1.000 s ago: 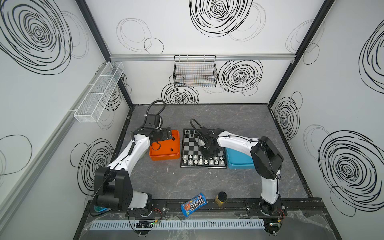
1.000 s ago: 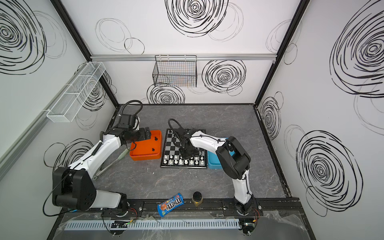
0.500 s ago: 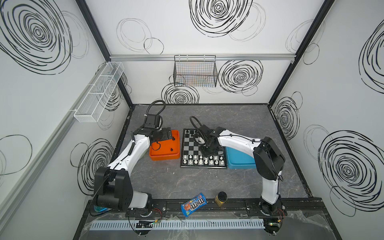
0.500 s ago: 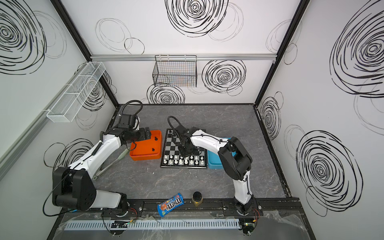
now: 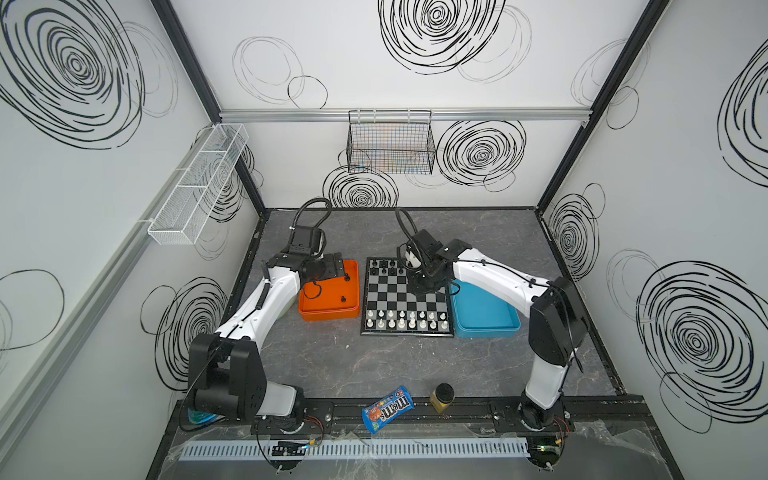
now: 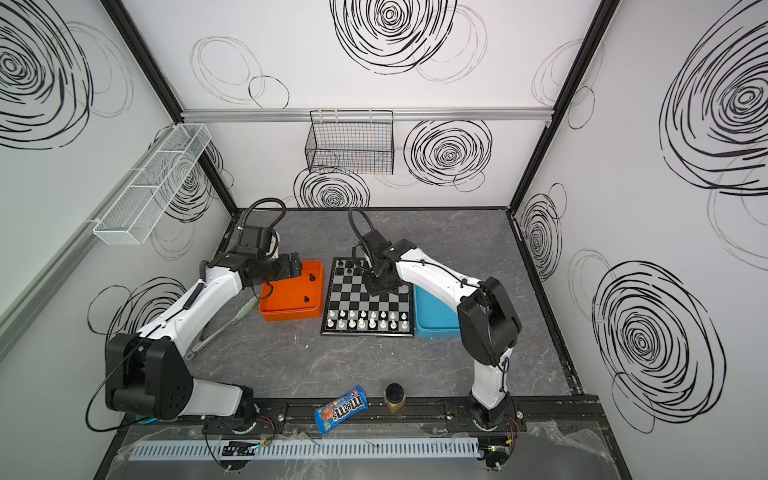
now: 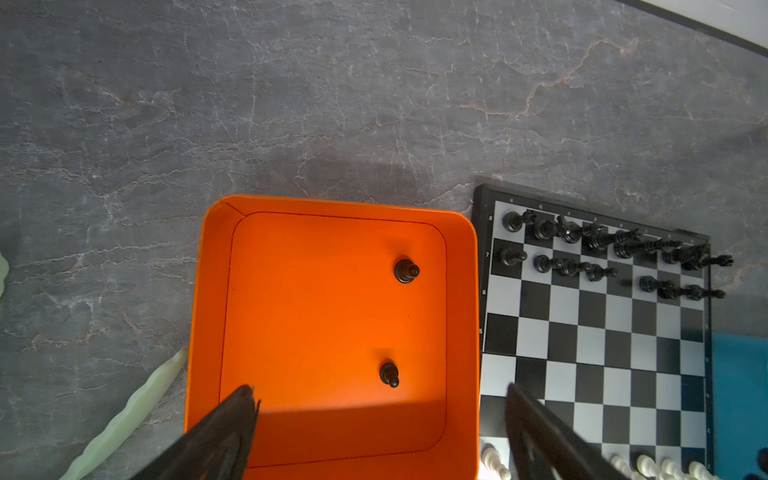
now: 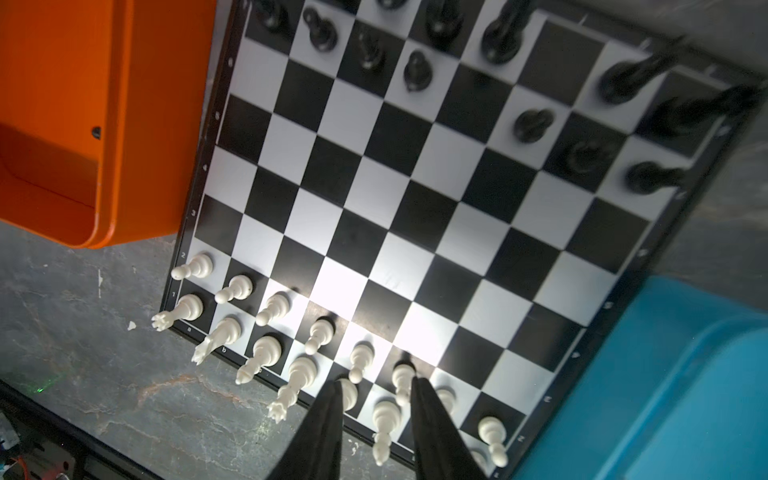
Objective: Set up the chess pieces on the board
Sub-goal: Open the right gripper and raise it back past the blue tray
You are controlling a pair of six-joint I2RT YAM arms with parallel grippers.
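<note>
right pincer [image 8: 376, 386]: jaws have just parted a little, nothing between them, over the board [image 5: 395, 296].
left pincer [image 7: 380, 390]: wide open, empty, above orange tray [image 7: 208, 291].
meaning: drop-off likely done; a black pawn and a black bishop wait in tray, black pawn rank shows a gap.

In a top view the right arm [image 5: 490, 274] hides the far right corner of the board [image 5: 390, 291], so we cannot see the squares beneath it. In the right wrist view the black pieces [image 8: 621, 83] near that corner smear into blur, and the edge cuts their back row.
</note>
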